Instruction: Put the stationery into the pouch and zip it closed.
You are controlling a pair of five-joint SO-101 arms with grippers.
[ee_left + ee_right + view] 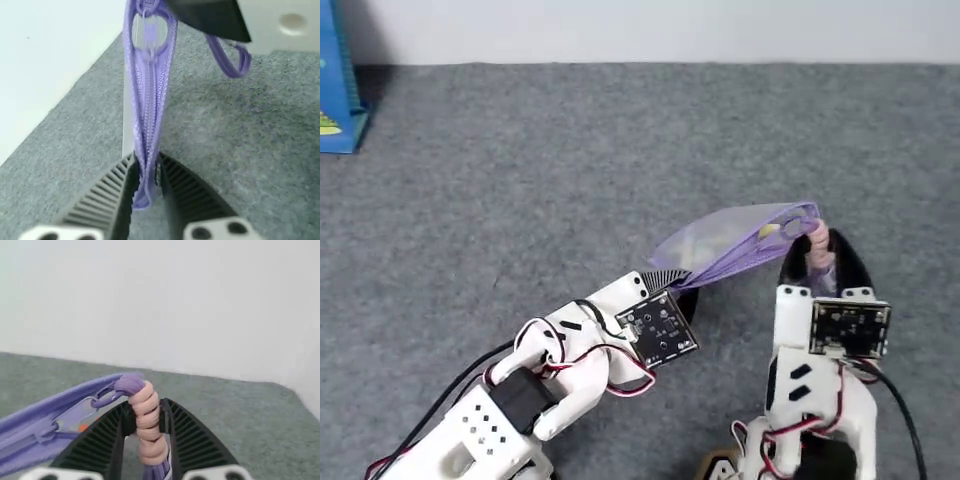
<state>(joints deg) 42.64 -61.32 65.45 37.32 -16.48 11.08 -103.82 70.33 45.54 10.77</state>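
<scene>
Left gripper: jaws almost together, pinching one end of the purple pouch at its zip edge. The pouch runs straight out from those fingertips to the right gripper and hangs between the two over the grey felt table. Cannot tell whether its lower edge brushes the felt.

Right gripper: jaws narrowed onto a pink coiled cord at the pouch's other end. The coil stands upright between the ribbed pads, with a purple tab at its top.

Zip: teeth are joined along the stretch nearest the left gripper. Close to the right gripper they part into a small oval gap.

Through the clear pouch wall, just beside the right gripper, is an orange patch. It is something inside; its kind is not clear.

Blue box sits at the table's far corner, well apart from both grippers. Its print is too small to read.
</scene>
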